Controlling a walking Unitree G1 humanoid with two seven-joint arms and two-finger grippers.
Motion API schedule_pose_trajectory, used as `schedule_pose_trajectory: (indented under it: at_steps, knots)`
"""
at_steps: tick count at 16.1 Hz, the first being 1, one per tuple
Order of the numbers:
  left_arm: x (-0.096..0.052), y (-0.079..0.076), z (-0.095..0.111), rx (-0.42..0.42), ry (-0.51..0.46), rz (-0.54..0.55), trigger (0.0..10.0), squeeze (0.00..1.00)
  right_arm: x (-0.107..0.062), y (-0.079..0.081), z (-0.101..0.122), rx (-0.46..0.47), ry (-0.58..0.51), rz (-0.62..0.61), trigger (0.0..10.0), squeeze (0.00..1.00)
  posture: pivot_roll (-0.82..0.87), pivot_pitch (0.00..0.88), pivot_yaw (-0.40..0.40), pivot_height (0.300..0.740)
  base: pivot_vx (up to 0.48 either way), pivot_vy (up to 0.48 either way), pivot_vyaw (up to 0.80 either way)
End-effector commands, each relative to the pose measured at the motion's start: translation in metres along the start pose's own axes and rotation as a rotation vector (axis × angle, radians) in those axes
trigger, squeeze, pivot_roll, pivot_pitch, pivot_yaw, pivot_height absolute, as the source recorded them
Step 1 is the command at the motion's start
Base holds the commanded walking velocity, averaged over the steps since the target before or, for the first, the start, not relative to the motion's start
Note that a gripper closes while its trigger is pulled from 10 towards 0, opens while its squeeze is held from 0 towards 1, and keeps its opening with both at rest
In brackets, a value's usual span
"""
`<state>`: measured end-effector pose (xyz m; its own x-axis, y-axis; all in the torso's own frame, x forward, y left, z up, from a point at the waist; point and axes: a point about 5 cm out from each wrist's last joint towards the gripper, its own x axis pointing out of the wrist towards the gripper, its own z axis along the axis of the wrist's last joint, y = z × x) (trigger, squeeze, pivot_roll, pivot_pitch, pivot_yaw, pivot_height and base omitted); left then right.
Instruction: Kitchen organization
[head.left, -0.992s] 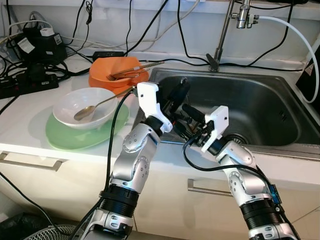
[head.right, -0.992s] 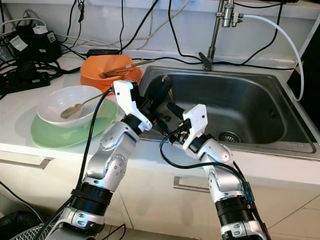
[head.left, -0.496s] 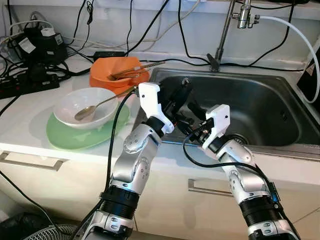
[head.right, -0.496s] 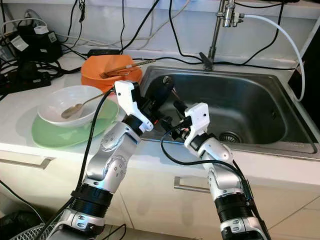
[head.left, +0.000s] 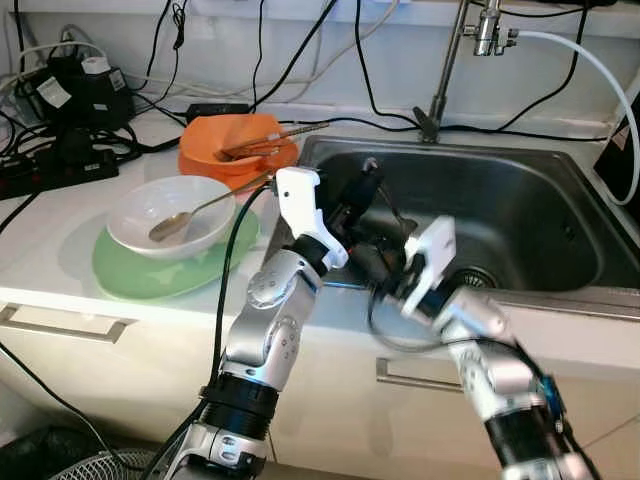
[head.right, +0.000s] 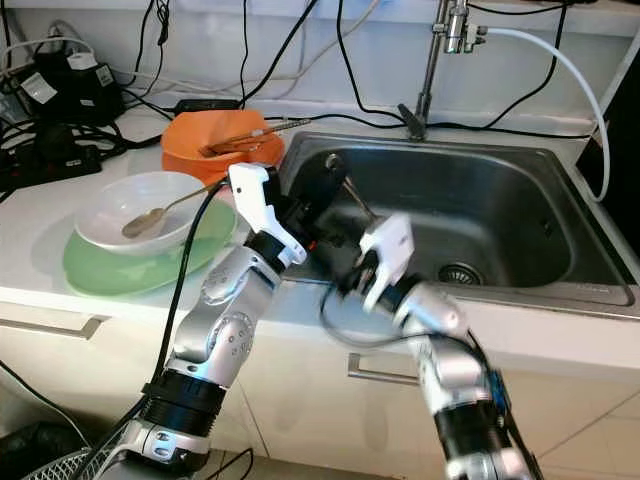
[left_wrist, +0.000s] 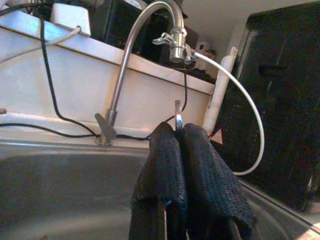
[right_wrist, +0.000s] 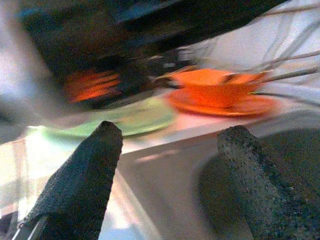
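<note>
Left wrist view: we're pinching a metal utensil handle (left_wrist: 177, 116) in our clenched left gripper (left_wrist: 179, 131) over the sink (head.left: 540, 210), probably to drop it there; right gripper (right_wrist: 170, 150) hanging released.

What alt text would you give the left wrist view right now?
The left gripper is shut on a thin metal utensil poking up between its black fingers, held over the steel sink. Behind stand a curved faucet and white hose.
</note>
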<state>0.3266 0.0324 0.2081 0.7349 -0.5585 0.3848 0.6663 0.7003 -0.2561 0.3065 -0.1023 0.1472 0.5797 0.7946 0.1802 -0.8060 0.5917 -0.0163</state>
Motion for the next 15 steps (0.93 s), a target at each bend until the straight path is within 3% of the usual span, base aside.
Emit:
schedule_pose_trajectory:
  at_steps: [1, 4, 10, 15]
  knots:
    - [0.004, -0.007, 0.001, -0.024, -0.026, -0.003, 10.0, 0.0, 0.0, 0.005, 0.007, 0.011, -0.015, 0.071, 10.0, 0.0, 0.07, 0.005, 0.044, 0.74, 0.0, 0.0, 0.0]
    - [0.004, -0.005, 0.002, -0.019, -0.029, 0.013, 10.0, 0.0, -0.004, 0.014, 0.009, 0.05, -0.023, 0.153, 10.0, 0.0, 0.07, 0.005, 0.044, 0.74, 0.0, 0.0, 0.0]
    - [0.002, 0.002, 0.002, -0.005, -0.022, 0.039, 10.0, 0.0, -0.02, -0.019, 0.026, -0.015, -0.055, -0.032, 10.0, 0.0, 0.07, 0.011, 0.043, 0.74, 0.0, 0.0, 0.0]
    - [0.001, 0.003, 0.001, -0.006, -0.018, 0.044, 10.0, 0.0, -0.028, -0.027, 0.029, -0.026, -0.054, -0.072, 10.0, 0.0, 0.06, 0.013, 0.045, 0.74, 0.0, 0.0, 0.0]
